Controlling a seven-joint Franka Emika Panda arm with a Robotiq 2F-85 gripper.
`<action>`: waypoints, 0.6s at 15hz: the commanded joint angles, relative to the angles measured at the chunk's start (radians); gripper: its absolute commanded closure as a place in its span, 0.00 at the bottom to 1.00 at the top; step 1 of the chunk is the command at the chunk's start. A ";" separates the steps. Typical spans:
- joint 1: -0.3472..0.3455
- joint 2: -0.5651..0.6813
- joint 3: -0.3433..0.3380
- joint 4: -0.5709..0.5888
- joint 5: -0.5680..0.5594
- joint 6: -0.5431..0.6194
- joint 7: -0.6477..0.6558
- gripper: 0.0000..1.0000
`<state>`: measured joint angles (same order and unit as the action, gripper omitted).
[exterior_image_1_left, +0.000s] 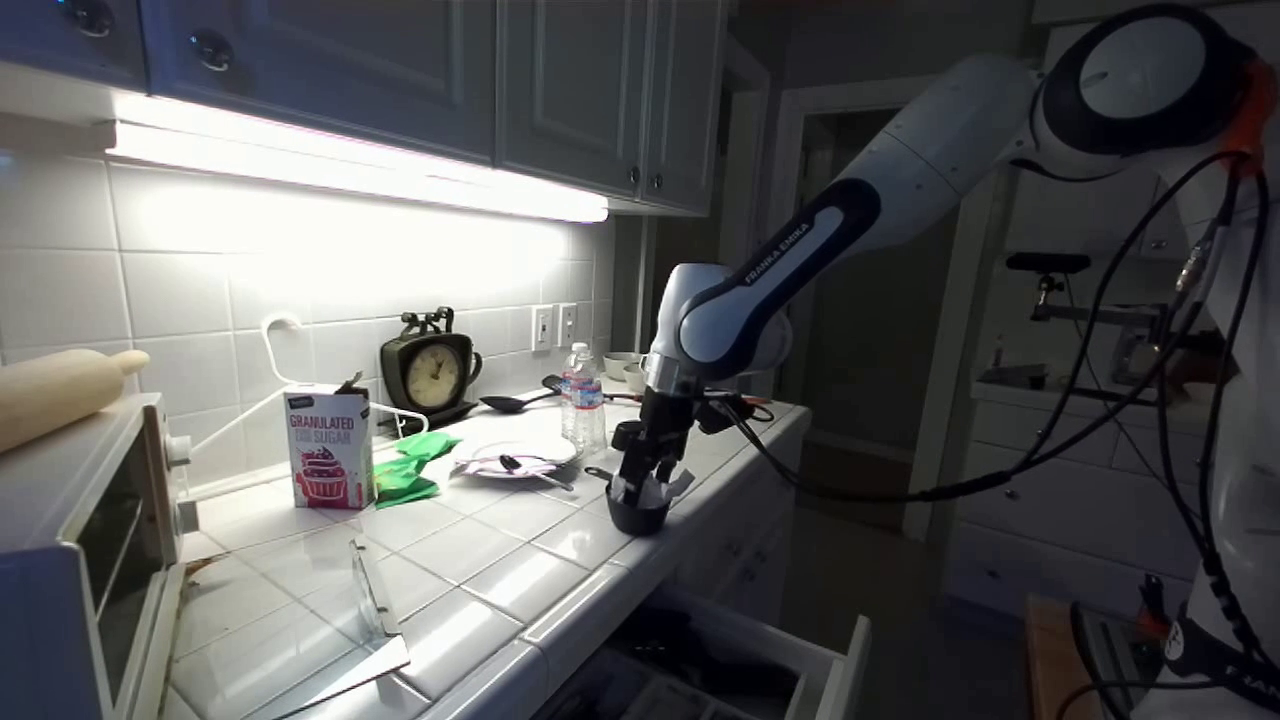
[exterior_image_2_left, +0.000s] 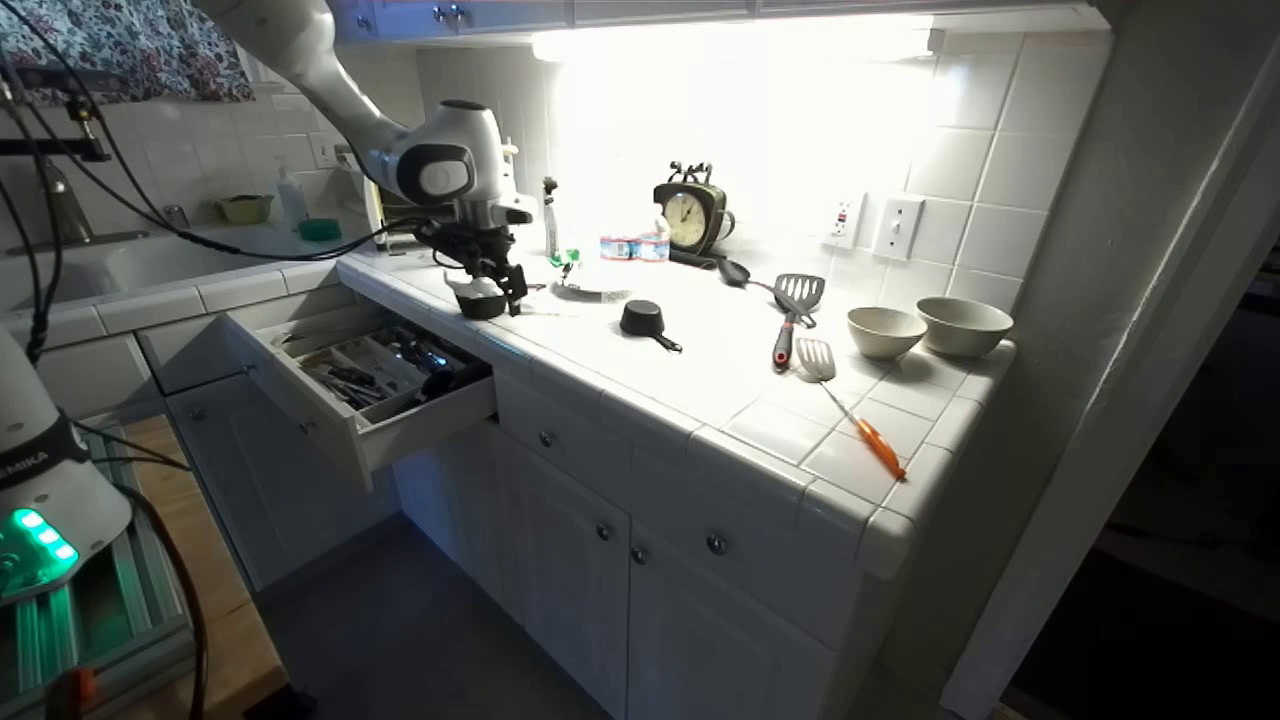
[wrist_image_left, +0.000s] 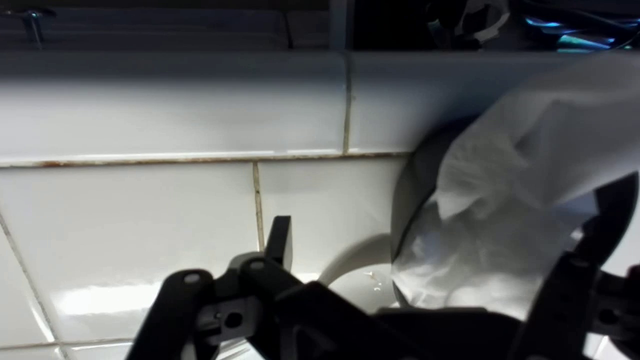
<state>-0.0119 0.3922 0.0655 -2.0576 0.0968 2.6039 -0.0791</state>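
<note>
Pan (exterior_image_1_left: 638, 518), white wad (wrist_image_left: 500, 235) inside, stands by the front edge of the worktop (wrist_image_left: 150, 210), right of the middle of your gripper (wrist_image_left: 430, 247) in the wrist view, its jaws spread wide and holding nothing.

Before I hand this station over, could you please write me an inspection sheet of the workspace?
Surface: glossy white tiled countertop; brown stain along one grout line.
Job's things: small round black pan holding crumpled white paper-like material.
Clutter: red-and-white cardboard sugar box, clear plastic bottles, two off-white round bowls, orange-handled metal spatula.
Pincer: black, two-fingered, open; one finger outside the pan, contact unclear.
Cables: black, slack beside the white robot arm; snags: nothing seen.
Surroundings: open white drawer of utensils; bright light strip under panelled cabinets.
</note>
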 joint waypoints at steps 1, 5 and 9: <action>0.012 0.015 -0.005 0.003 0.003 0.077 0.034 0.00; 0.009 0.021 0.000 -0.002 0.010 0.152 0.044 0.00; 0.004 0.018 0.007 -0.004 0.021 0.195 0.054 0.00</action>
<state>-0.0107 0.4089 0.0664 -2.0594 0.0990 2.7602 -0.0470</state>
